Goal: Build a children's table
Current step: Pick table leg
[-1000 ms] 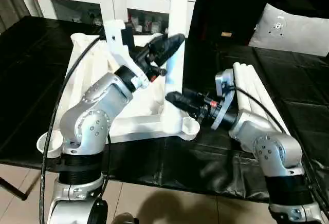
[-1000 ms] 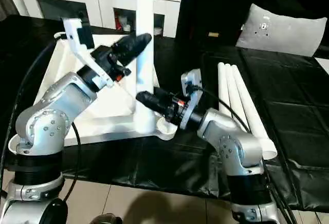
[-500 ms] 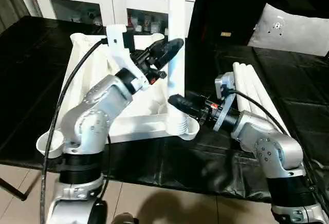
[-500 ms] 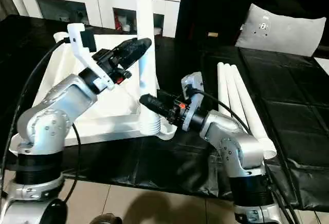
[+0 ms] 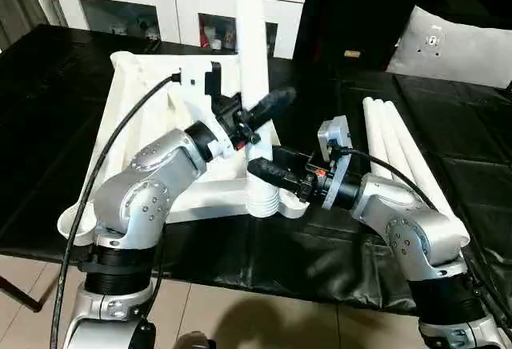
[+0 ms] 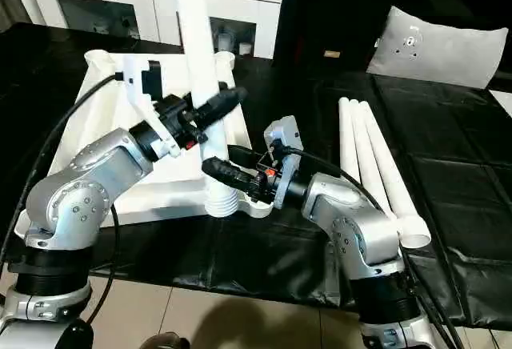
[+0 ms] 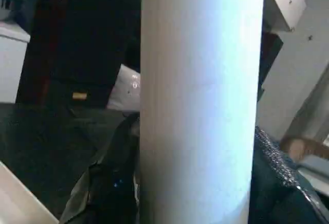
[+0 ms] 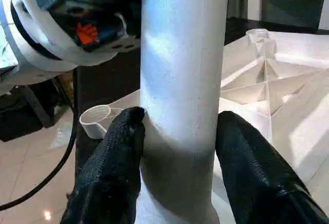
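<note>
The children's table is at its first leg. Its top point(image 5: 160, 117) lies underside up on the black surface point(image 5: 48, 85), ribs and rounded corner sockets showing, at about 10 o'clock from the robot. One leg point(image 5: 250, 61) is held upright at the near right corner socket point(image 5: 268, 197), its threaded foot in the air just left of the rim, so I judge it not seated. Three spare legs point(image 5: 400, 153) lie side by side at 2 o'clock, untouched. The left gripper point(image 5: 260, 109) is clenched on the leg's shaft higher up; the right gripper point(image 5: 268, 169) grasps it just above the foot. All four sockets are left to fill.
</note>
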You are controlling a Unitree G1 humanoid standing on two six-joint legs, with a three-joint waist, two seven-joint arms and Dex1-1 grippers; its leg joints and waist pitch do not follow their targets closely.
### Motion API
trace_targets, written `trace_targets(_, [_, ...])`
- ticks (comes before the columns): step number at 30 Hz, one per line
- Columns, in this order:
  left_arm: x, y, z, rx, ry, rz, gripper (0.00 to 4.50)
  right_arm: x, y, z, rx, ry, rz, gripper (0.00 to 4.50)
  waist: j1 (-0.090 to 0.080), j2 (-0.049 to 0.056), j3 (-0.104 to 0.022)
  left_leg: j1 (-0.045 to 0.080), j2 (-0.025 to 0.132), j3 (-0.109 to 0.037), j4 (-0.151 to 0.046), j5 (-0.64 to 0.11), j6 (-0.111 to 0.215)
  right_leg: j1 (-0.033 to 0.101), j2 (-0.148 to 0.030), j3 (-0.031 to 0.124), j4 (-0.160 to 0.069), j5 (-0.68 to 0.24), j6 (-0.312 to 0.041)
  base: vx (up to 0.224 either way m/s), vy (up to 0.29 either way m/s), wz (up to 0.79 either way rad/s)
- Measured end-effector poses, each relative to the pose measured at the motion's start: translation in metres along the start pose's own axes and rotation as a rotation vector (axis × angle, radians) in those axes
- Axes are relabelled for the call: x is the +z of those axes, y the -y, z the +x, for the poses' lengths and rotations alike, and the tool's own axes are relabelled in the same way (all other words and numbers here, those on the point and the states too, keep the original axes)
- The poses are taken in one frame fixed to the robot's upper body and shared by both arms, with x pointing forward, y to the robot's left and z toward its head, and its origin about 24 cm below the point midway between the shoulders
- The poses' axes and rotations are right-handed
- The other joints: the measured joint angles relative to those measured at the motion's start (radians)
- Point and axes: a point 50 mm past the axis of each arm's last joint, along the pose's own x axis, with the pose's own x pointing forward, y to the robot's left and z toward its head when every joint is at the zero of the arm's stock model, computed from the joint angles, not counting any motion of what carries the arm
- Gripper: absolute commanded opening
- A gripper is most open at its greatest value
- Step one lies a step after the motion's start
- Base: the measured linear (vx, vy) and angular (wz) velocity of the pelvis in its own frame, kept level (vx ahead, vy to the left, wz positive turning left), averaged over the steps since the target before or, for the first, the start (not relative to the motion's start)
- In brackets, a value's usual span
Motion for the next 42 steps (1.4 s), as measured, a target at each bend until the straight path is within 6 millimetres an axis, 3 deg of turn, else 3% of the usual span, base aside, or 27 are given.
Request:
trace_targets(20, [0.001, -0.006, 0.002, 0.045, 0.017, -0.001, 1.62, -0.002, 0.002, 0.0, -0.019, -0.006, -0.013, 1.79, 0.0, 0.0, 0.0, 0.0, 0.0, 0.0, 0.001, 0.0, 0.0, 0.0, 0.0, 0.0, 0.001, 0.0, 0.0, 0.0, 0.0, 0.0])
trace_targets(29, [0.004, -0.005, 0.006, 0.035, 0.007, 0.179, 1.62, -0.001, 0.004, 0.003, -0.059, -0.008, -0.048, 1.79, -0.001, 0.0, 0.0, 0.0, 0.0, 0.0, 0.001, 0.0, 0.0, 0.0, 0.0, 0.0, 0.001, 0.0, 0.0, 0.0, 0.0, 0.0])
trace_targets(31, [0.003, 0.001, 0.009, 0.007, -0.002, 0.205, 1.89, -0.002, 0.004, 0.006, -0.064, -0.01, -0.048, 1.79, -0.001, 0.0, 0.0, 0.0, 0.0, 0.0, 0.001, 0.0, 0.0, 0.0, 0.0, 0.0, 0.001, 0.0, 0.0, 0.0, 0.0, 0.0])
trace_targets(42, [0.003, 0.003, 0.011, -0.009, -0.003, 0.27, 1.81, -0.002, 0.005, 0.007, -0.074, -0.004, -0.054, 1.79, -0.002, 0.0, 0.0, 0.0, 0.0, 0.0, 0.001, 0.0, 0.0, 0.0, 0.0, 0.0, 0.002, 0.0, 0.0, 0.0, 0.0, 0.0])
